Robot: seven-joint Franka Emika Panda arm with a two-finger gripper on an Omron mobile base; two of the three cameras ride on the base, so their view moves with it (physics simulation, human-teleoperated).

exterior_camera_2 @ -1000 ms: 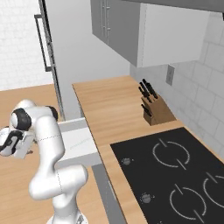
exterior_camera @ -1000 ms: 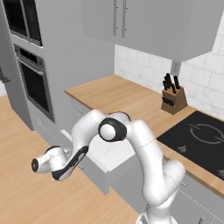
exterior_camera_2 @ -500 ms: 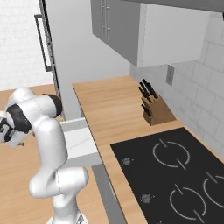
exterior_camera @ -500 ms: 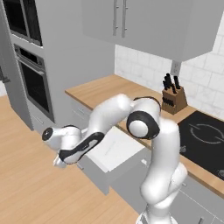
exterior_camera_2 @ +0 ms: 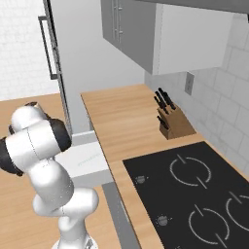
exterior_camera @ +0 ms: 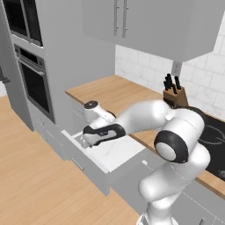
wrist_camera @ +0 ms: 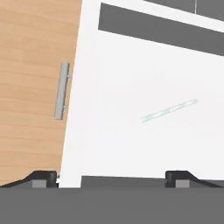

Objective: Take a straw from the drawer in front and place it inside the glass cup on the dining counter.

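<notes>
The drawer stands pulled out below the wall counter, and its white inside is bare apart from the straw. In the hand view the straw, thin and pale, lies slanted on the drawer floor, up and right of centre. The drawer's metal bar handle runs along its front at the left. My gripper hangs over the drawer's left front corner, open with nothing between its fingertips. It is above the straw and apart from it. The glass cup and the dining counter are out of view.
A knife block stands at the back of the wood wall counter. A black cooktop lies to the right. A grey oven column rises left of the drawer, with wooden floor in front.
My arm has swung right from over the floor, bringing the hand above the open drawer. The jaws have spread wider.
</notes>
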